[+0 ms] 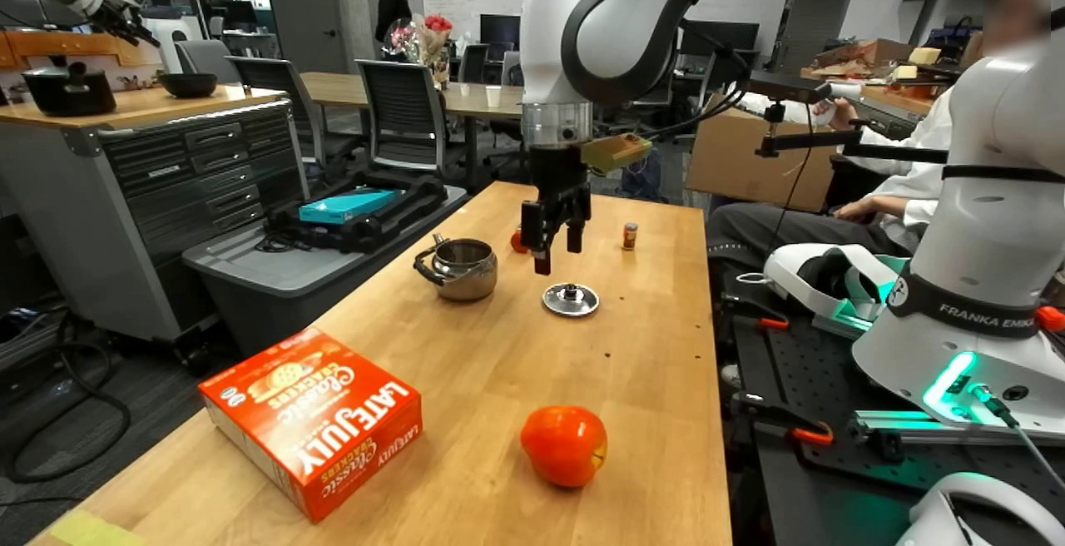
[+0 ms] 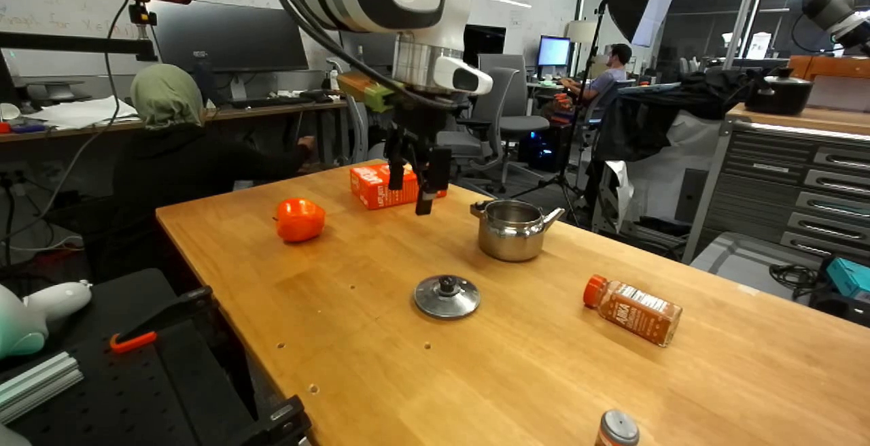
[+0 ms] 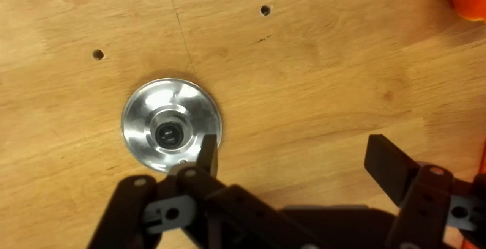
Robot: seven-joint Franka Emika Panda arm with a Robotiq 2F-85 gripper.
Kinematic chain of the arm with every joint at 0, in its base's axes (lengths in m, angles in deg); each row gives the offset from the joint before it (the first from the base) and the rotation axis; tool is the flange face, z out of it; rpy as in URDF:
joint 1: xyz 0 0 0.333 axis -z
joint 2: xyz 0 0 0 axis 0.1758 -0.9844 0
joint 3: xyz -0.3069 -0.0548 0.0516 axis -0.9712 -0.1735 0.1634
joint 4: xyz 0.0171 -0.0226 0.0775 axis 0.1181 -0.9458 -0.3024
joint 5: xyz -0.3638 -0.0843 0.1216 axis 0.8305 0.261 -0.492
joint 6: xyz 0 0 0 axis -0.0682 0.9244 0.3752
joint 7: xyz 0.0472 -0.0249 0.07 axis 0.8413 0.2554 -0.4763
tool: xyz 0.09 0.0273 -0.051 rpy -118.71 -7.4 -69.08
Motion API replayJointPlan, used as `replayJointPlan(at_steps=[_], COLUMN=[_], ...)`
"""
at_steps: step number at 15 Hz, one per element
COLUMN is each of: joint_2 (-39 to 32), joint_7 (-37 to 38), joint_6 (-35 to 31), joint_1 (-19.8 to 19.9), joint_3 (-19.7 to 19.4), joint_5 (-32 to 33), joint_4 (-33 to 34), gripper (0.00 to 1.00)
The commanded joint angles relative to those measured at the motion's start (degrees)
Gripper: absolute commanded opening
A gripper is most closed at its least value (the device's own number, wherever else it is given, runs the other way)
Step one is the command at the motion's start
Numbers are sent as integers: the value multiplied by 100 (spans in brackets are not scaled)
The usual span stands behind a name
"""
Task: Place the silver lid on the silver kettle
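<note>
The silver lid, a round metal disc with a black knob, lies flat on the table, knob up, in both exterior views (image 1: 571, 303) (image 2: 435, 304) and in the wrist view (image 3: 140, 127). The silver kettle stands upright with its top uncovered in both exterior views (image 1: 470, 280) (image 2: 511, 242); it is out of view in the wrist view. My gripper is open and empty, pointing down above the table, in both exterior views (image 1: 559, 253) (image 2: 410, 194). In the wrist view my gripper (image 3: 292, 141) has its fingers wide apart, the left finger overlapping the lid's edge from above.
An orange-red round fruit or vegetable (image 1: 562, 446) (image 2: 300, 219) and a red cracker box (image 1: 316, 421) (image 2: 380, 187) stand on the table. A spice bottle (image 2: 635, 313) lies on its side past the kettle. A small jar (image 1: 630, 236) (image 2: 617, 429) stands near the table's end.
</note>
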Motion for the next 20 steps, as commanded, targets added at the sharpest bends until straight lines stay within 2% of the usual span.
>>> replayJointPlan(at_steps=[1, 9, 15, 20], joint_2=[-350, -525, -559, -689], joint_7=[-326, 50, 425, 297], joint_6=[-361, -771, -655, -525], joint_1=[132, 101, 102, 240], joint_3=[-51, -285, -564, -663], joint_5=[-331, -28, 261, 172], joint_4=[45, -78, -75, 62], gripper=[100, 100, 100, 100])
